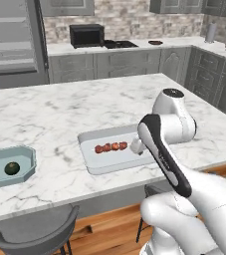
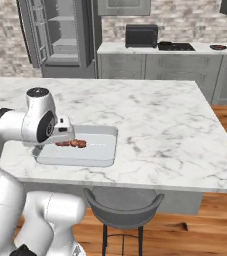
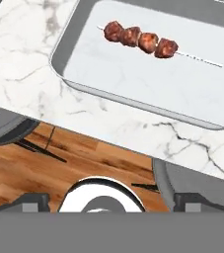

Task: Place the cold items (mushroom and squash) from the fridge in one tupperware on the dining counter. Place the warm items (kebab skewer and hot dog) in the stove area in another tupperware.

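Marble-topped white counter [image 1: 59,109] carries a pale grey rectangular tupperware [image 3: 84,74] near its front edge, the brown kebab skewer [image 3: 140,39] lying inside. Jaws spread wide above it. Farther left sits a teal tupperware [image 1: 27,157].

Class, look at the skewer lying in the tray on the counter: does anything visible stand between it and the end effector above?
Nothing visible does. The skewer lies alone in the tray, uncovered, and the open end effector hangs over the tray's near side with only free space between them.
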